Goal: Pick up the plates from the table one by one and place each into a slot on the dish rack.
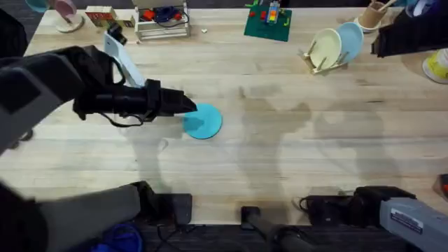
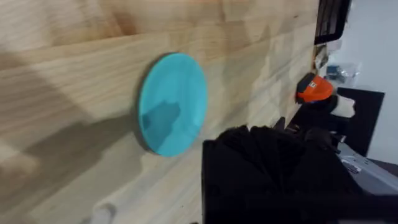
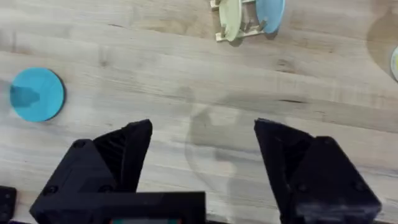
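A teal plate (image 1: 203,120) lies flat on the wooden table (image 1: 280,140), left of the middle; it also shows in the left wrist view (image 2: 173,102) and the right wrist view (image 3: 37,94). My left gripper (image 1: 187,105) hovers at the plate's far-left edge, its dark tip over the rim. The dish rack (image 1: 318,64) stands at the back right with a cream plate (image 1: 326,47) and a light blue plate (image 1: 349,40) on edge in its slots. My right gripper (image 3: 202,134) is open over bare table on the right side, holding nothing.
Along the back edge stand a white wire-frame stand (image 1: 162,24), a green baseplate with bricks (image 1: 268,22), a pink object (image 1: 66,12) and a paper cup (image 1: 371,15). A yellow object (image 1: 438,66) sits at the right edge.
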